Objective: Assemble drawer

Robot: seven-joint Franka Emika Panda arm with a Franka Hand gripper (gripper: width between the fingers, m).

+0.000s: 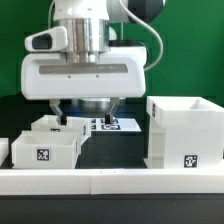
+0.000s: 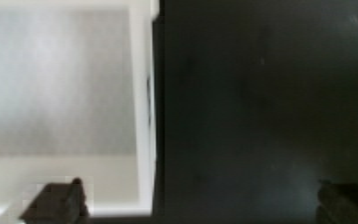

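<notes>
The drawer lies in parts. The tall white casing (image 1: 185, 130) stands at the exterior view's right, its tag facing front. Two shallow white trays sit at the left: one in front (image 1: 44, 150) with a tag, one behind it (image 1: 48, 124). My gripper (image 1: 86, 108) hangs open and empty just above the table, at the right side of the trays, with one finger over the rear tray. In the wrist view the gripper (image 2: 202, 200) is open. One dark fingertip (image 2: 55, 200) is over a white tray surface (image 2: 69, 90), the other is over the black table (image 2: 265, 100). Nothing lies between them.
The marker board (image 1: 112, 124) lies flat on the black table behind the gripper. A low white border rail (image 1: 110, 181) runs along the front edge. A green backdrop stands behind.
</notes>
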